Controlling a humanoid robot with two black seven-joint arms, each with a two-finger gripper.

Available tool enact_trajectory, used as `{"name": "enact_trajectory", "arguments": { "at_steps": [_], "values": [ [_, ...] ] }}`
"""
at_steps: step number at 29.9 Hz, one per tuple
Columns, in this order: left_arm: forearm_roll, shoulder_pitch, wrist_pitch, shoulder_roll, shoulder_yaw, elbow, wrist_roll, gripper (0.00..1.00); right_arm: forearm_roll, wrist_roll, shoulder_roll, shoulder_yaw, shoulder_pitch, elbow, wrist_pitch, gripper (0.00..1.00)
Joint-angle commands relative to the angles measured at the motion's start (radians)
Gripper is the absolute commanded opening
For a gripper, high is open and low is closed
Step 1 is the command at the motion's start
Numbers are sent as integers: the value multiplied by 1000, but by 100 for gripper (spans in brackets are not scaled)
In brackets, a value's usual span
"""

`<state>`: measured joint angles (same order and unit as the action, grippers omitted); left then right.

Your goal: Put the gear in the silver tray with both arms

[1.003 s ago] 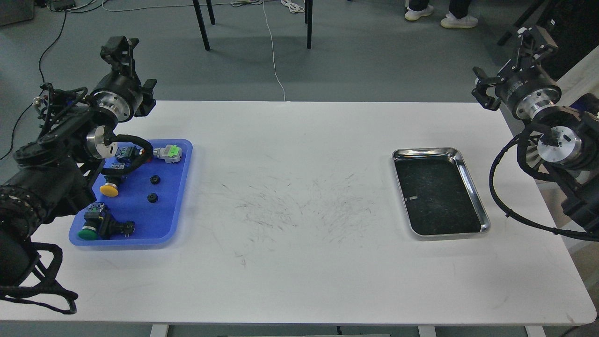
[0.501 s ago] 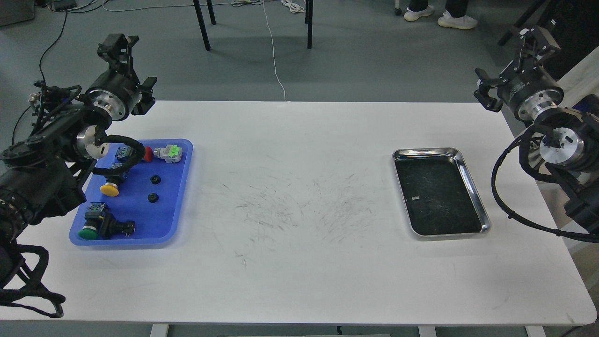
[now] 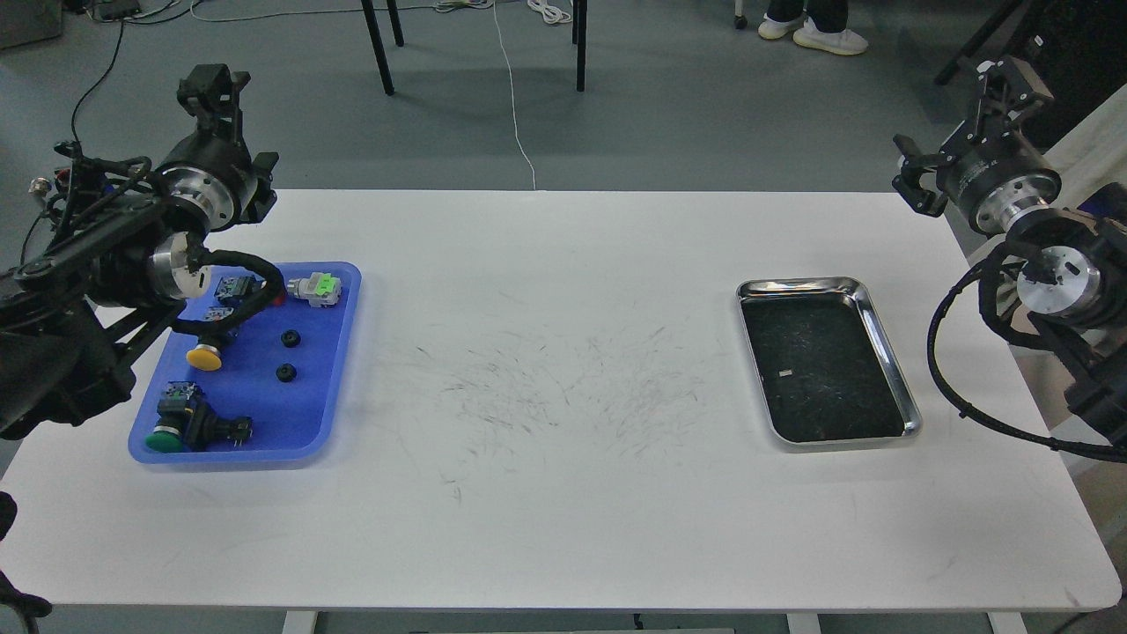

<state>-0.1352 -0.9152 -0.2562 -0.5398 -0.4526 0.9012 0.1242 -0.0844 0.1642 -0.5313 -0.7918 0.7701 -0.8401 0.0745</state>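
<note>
- While only the head view is on offer, it shows the whole white surface (image 3: 563,396) with both arms raised at its far corners and nothing held in either.
- Two small black gears (image 3: 290,338) and (image 3: 285,372) lie in the blue tray (image 3: 339,387) at the left, apart from each other, among push-buttons with yellow, green and red caps.
- The left end effector (image 3: 209,88) is up beyond the far edge of the surface, above and behind the blue tray; it is seen dark and end-on, but its fingers are apart.
- From that end effector the gears lie nearer the robot and a little to the right, low in the tray; the left arm is plainly the nearer one.
- The silver tray (image 3: 889,352) sits empty at the right, its long axis running away from the robot, well apart from the gears.
- The right end effector (image 3: 999,84) hangs above the far right corner, beyond the silver tray; its fingers are wide open.
- My judgement: the job has not begun, and a hand-over across the middle looks likely.
</note>
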Motion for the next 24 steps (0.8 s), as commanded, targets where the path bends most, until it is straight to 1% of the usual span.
{"name": "enact_trajectory", "arguments": {
  "at_steps": [1, 4, 5, 7, 9, 10, 11, 12, 13, 14, 16, 18, 19, 22, 23, 24],
  "values": [
    [-12, 13, -18, -40, -6, 68, -38, 96, 0, 0, -15, 0, -5, -7, -1, 99],
    [-17, 12, -23, -55, -4, 145, -84, 95, 0, -2, -19, 0, -9, -19, -1, 99],
    [-17, 12, -17, -61, -5, 128, -87, 95, 0, -2, -19, 2, -11, -19, -1, 99],
    [-18, 16, 15, -69, -1, 93, -74, 95, 0, -2, -19, 2, -11, -20, -1, 99],
    [-21, 21, 130, -51, 5, 44, -69, 95, 0, 0, -19, 3, -12, -20, -1, 99],
    [-23, 24, 185, -43, 5, -8, -66, 95, 0, 0, -19, 5, -15, -20, -1, 99],
    [-20, 27, 251, -25, 0, -86, -58, 95, -1, 0, -19, 5, -18, -20, -1, 99],
    [-8, 26, 315, -2, -7, -150, -40, 96, -1, 0, -18, 8, -18, -20, -1, 99],
    [-4, 24, 400, 7, -17, -197, -9, 96, 0, -2, -19, 8, -18, -22, -1, 99],
    [-4, 24, 472, 12, -24, -220, 20, 96, -1, 0, -18, 9, -20, -20, -1, 99],
    [-4, 26, 578, 6, -17, -260, 52, 97, -1, 0, -19, 10, -20, -20, -1, 99],
    [-1, 26, 614, 21, -29, -344, 66, 97, -1, -2, -18, 10, -22, -20, -1, 99],
    [5, 27, 629, 18, -37, -360, 81, 98, -1, -2, -18, 11, -22, -20, -1, 99],
    [37, 29, 695, 8, -70, -355, 136, 98, -1, -2, -18, 13, -22, -20, -1, 99],
    [40, 29, 710, 9, -83, -364, 144, 98, -1, 0, -18, 13, -23, -20, -1, 99],
    [49, 30, 709, 17, -98, -372, 152, 98, -1, -2, -18, 14, -22, -20, -1, 99]
  ]
}}
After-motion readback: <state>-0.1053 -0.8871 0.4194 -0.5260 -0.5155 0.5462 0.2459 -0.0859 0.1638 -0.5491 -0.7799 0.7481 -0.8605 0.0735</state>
